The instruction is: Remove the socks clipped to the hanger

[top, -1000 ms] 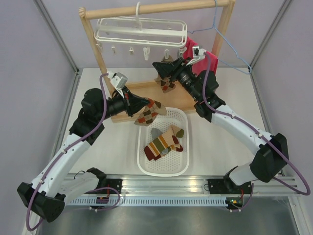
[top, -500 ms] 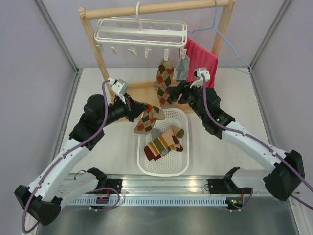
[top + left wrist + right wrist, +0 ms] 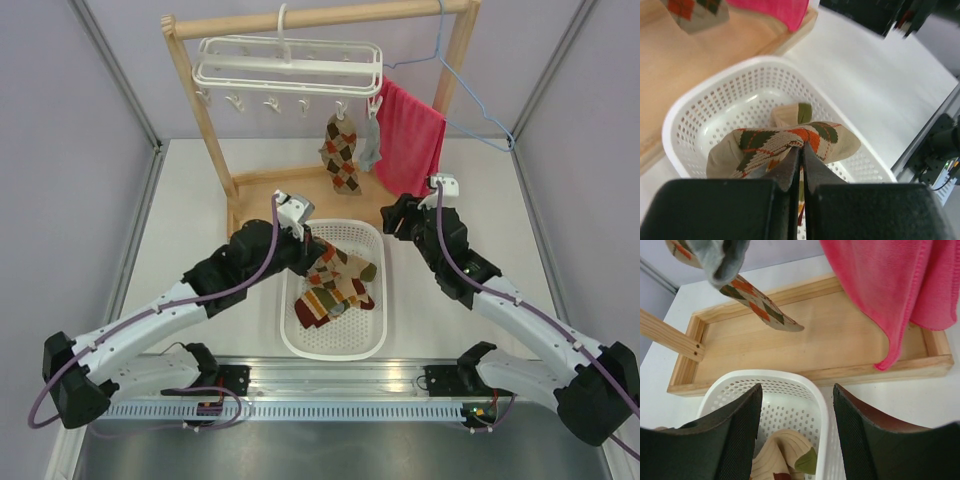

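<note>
The white hanger (image 3: pixel 290 62) hangs from the wooden rail. An argyle sock (image 3: pixel 341 150) and a grey sock (image 3: pixel 369 143) hang from its right-hand clips; both also show in the right wrist view, argyle (image 3: pixel 760 310) and grey (image 3: pixel 722 257). My left gripper (image 3: pixel 318 262) is shut on another argyle sock (image 3: pixel 785 142) and holds it over the white basket (image 3: pixel 290 320). Striped socks (image 3: pixel 322 298) lie in the basket. My right gripper (image 3: pixel 392 220) is open and empty, below and in front of the hanging socks, by the basket's far right corner (image 3: pixel 790 377).
A pinkish-red towel (image 3: pixel 410 140) hangs to the right of the socks, with a thin blue wire hanger (image 3: pixel 470 90) beside it. The rack stands on a wooden tray base (image 3: pixel 840 335) just behind the basket. Grey walls close in both sides.
My left gripper has carried its argyle sock right and forward, over the basket. My right gripper has drawn back and down from the hanging socks, empty; the two socks still hang clipped.
</note>
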